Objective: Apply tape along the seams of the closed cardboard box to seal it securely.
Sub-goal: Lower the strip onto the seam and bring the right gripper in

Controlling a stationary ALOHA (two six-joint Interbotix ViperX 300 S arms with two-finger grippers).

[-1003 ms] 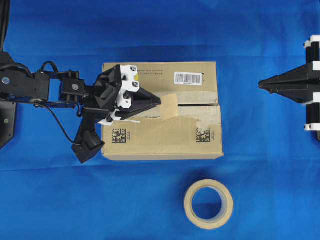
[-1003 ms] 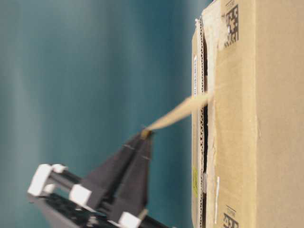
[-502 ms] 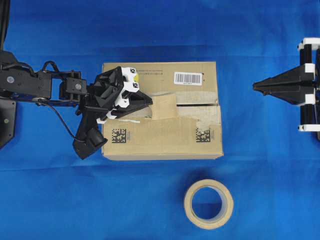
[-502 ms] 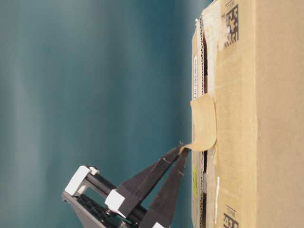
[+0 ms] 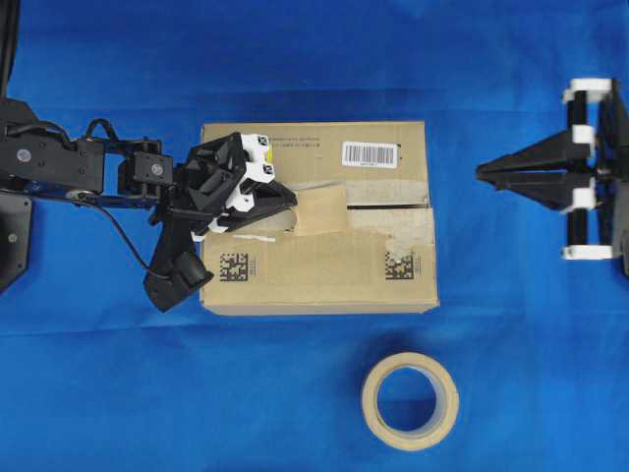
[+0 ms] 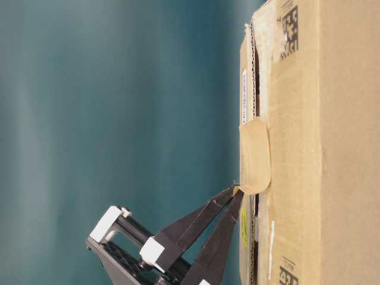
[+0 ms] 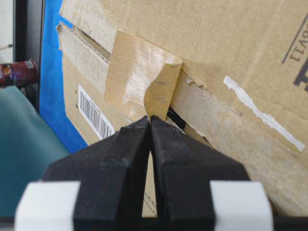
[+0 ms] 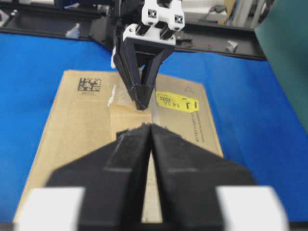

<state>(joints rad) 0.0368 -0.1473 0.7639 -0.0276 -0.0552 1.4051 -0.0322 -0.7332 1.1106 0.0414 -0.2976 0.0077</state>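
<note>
The brown cardboard box (image 5: 314, 265) lies in the middle of the blue mat, with its dark seam (image 5: 393, 206) running between the two top flaps. A tan square of tape (image 5: 321, 208) lies across the seam left of centre. Most of it is pressed flat, and its left edge curls up (image 7: 161, 91). My left gripper (image 5: 293, 205) is shut on that raised edge, with its tips low over the box top (image 6: 236, 190). My right gripper (image 5: 482, 169) hangs off the box's right side, pointing at it. Its fingertips meet in the right wrist view (image 8: 150, 126), and nothing is between them.
A beige tape roll (image 5: 410, 400) lies on the mat in front of the box. Pale torn strips of old tape (image 5: 408, 231) border the seam on the right half. A white barcode label (image 5: 370, 153) sits near the box's far edge.
My left gripper drew back left and came down, laying all but the held left edge of the tape from a raised slant flat onto the box. My right gripper slid left, closer to the box.
</note>
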